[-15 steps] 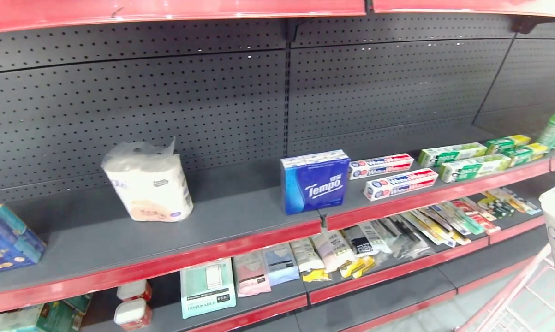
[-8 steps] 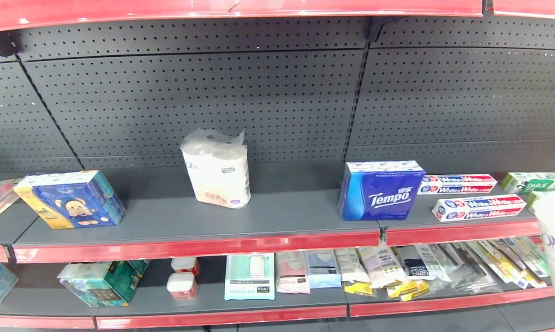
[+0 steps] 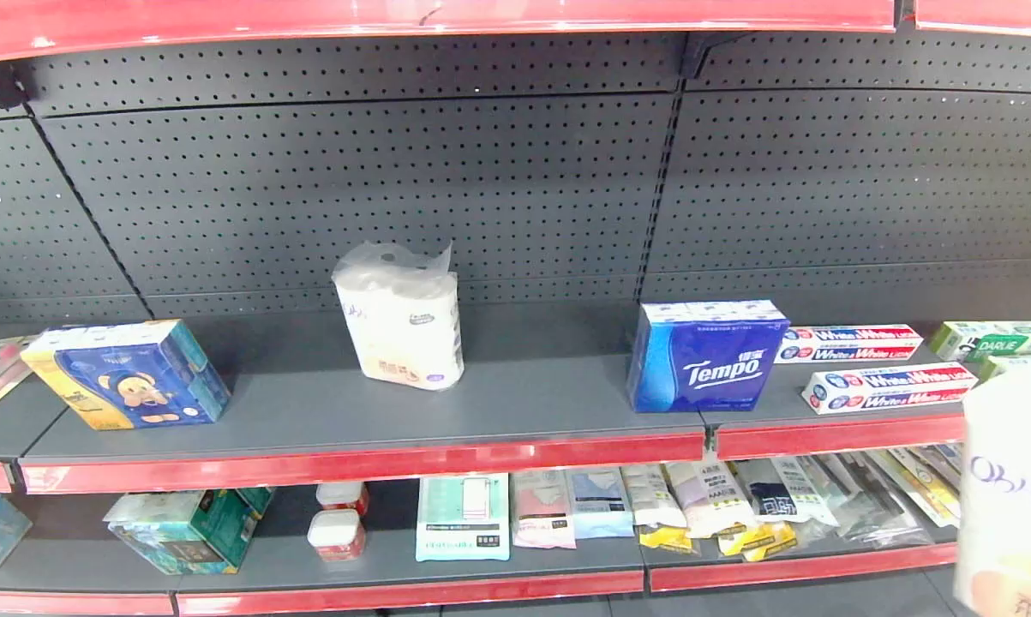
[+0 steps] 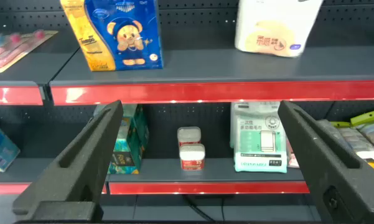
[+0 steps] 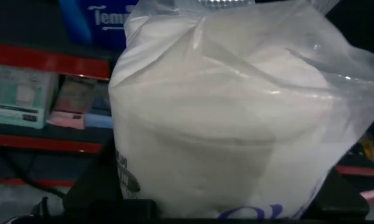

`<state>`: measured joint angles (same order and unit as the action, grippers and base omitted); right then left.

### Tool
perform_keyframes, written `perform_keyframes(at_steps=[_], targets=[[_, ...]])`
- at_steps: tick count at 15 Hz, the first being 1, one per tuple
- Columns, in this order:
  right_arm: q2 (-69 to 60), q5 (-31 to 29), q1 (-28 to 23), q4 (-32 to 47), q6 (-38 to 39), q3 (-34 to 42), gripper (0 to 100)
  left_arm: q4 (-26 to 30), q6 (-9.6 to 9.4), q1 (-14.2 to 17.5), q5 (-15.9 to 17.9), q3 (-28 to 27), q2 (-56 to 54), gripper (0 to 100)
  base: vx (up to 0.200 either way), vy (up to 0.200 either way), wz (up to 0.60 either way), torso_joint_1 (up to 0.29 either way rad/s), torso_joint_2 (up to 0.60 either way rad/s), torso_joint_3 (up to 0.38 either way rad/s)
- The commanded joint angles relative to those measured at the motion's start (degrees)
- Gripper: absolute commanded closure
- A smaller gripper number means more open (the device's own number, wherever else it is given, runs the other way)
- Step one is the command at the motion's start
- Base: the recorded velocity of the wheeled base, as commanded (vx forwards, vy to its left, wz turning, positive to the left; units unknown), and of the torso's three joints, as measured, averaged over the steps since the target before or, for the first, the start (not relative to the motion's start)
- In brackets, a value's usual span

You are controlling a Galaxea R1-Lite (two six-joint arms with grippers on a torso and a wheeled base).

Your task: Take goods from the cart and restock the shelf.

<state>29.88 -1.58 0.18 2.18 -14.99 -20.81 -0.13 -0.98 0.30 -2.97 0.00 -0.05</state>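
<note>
Where the held toilet-roll pack [image 3: 1008,480] is: at the robot's right, in front of the shelf [image 3: 361,463].
Right pincer [image 5: 218,193]: clamped around that pack.
Left pincer [image 4: 199,115]: spread wide, empty.

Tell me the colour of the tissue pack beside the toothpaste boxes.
Blue, with white lettering; the rectangular plastic-wrapped tissue pack shows best in the head view.

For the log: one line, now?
right gripper shut on held roll pack | left gripper open, empty | shelved roll pack upright
</note>
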Motion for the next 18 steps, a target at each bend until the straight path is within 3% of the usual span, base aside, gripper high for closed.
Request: perform_keyframes(at_steps=[1,6,7,8,9,10,12,15,16,17,18], targets=[[-4.04,2.11,0.52,-0.07,1.11,0.59,100,0.13,0.01,0.05,-0.01,0.00,0.05,0,0.000,0.000,0.00,0.000,0.00,0.000],[-8.26,2.64,0.87,0.02,7.79,2.00,100,-0.13,-1.57,0.22,0.16,-0.18,0.31,0,0.000,0.000,0.00,0.000,0.00,0.000],[-8.52,3.08,0.96,0.02,8.75,2.00,100,0.93,-1.13,-0.13,0.69,-8.61,5.50,0,0.000,0.000,0.00,0.000,0.00,0.000],[-8.35,3.43,0.87,0.02,9.28,2.00,100,0.49,3.88,-0.74,0.87,-18.98,19.12,0,0.000,0.000,0.00,0.000,0.00,0.000],[-8.35,3.43,0.87,0.02,9.37,2.09,100,0.40,4.67,-0.74,0.95,-19.69,19.82,0,0.000,0.000,0.00,0.000,0.00,0.000],[-7.64,4.13,1.05,-0.07,9.37,2.62,100,-2.85,8.62,-0.74,1.22,-27.69,31.07,0,0.000,0.000,0.00,0.000,0.00,0.000],[-7.38,4.40,1.05,-0.07,9.55,3.06,100,-3.73,3.96,-0.57,0.60,-22.68,32.30,0,0.000,0.000,0.00,0.000,0.00,0.000],[-7.64,8.09,1.05,-0.16,9.98,3.32,100,-4.00,3.08,0.13,-2.12,-22.06,38.37,0,0.000,0.000,0.00,0.000,0.00,0.000],[-6.68,8.88,1.05,-0.25,10.07,2.97,100,-4.00,1.50,0.13,-2.91,-22.32,40.48,0,0.000,0.000,0.00,0.000,0.00,0.000],[-5.36,9.32,1.05,-0.25,10.16,1.91,100,-4.26,-2.28,0.13,-3.09,-22.68,42.15,0,0.000,0.000,0.00,0.000,0.00,0.000],[-4.65,9.41,1.05,-0.25,10.16,1.56,100,-5.32,-4.74,0.13,-2.74,-22.59,43.20,0,0.000,0.000,0.00,0.000,0.00,0.000]])
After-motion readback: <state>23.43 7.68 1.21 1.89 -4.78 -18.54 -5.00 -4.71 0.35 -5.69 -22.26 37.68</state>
